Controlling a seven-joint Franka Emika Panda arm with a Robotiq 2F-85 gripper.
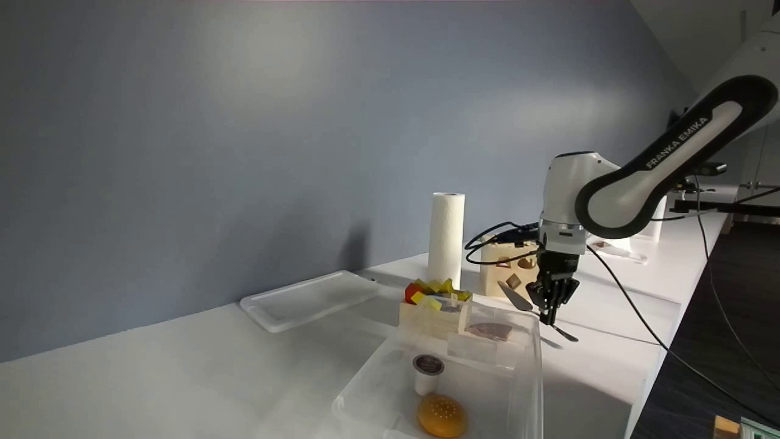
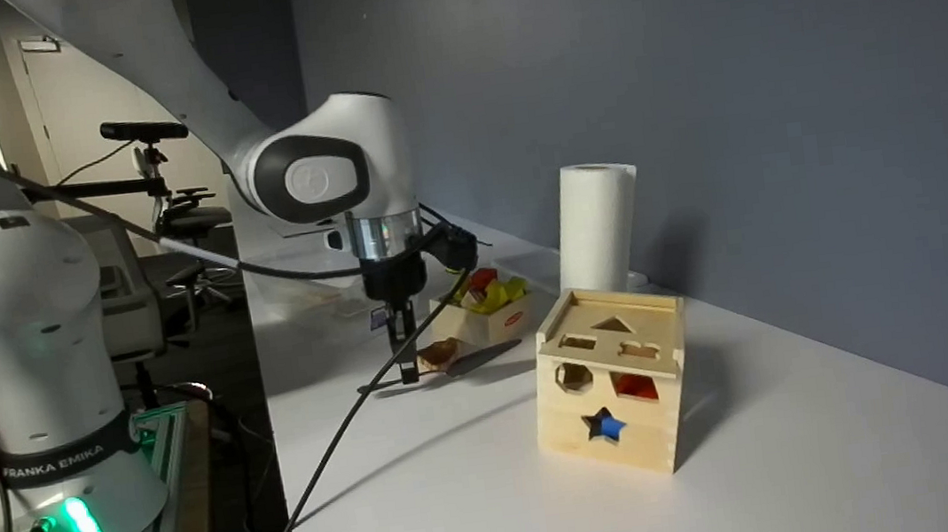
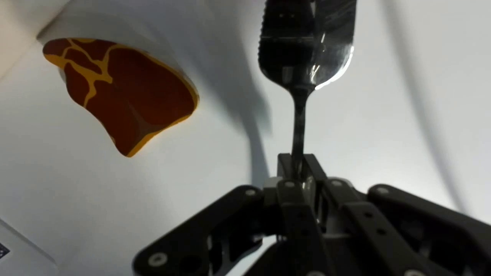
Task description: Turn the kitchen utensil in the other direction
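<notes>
A blue-grey wall (image 1: 213,140) backs the long white table (image 2: 431,512), with the Franka arm (image 1: 670,149) bent over it. A wooden shape-sorting box (image 2: 602,390) stands near where it works. The gripper (image 3: 298,166) is clenched on the slender handle of a serrated cake server (image 3: 301,73), blade toward the wall, seemingly held just clear of the table. So the grasp looks done; how much turning is left I can't tell. Lowering and releasing are to come. A toy steak (image 3: 130,92) lies near the blade, apart from it.
</notes>
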